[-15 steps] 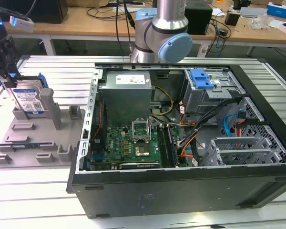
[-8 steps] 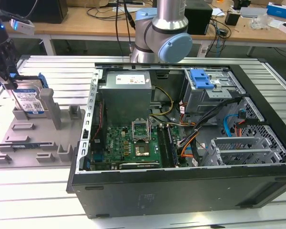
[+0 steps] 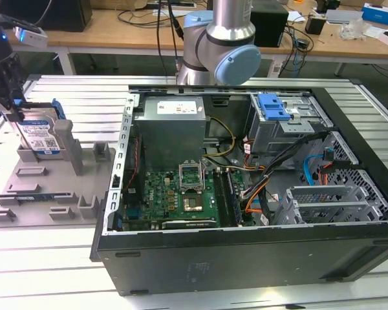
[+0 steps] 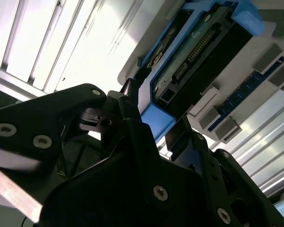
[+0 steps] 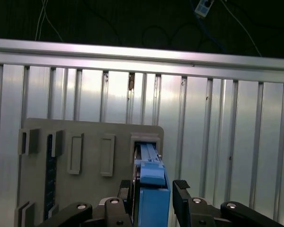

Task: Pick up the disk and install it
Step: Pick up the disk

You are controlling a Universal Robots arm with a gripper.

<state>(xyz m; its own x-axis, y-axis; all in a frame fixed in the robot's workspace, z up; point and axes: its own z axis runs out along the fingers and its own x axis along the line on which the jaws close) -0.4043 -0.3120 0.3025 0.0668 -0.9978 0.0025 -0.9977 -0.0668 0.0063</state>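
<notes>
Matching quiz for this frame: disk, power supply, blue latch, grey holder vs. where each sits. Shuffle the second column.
1 disk
2 power supply
3 blue latch
4 grey holder

A atop the drive cage
B flat on the ribbed table
C upright in the grey holder
D inside the open case

Pairs: 1-C, 2-D, 3-A, 4-B

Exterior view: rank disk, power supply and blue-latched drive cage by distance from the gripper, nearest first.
1. disk: standing in the grey fixture at the exterior view's left, right at the gripper.
2. power supply: inside the computer case, mid-frame.
3. drive cage: toward the exterior view's right, under its blue latch.
</notes>
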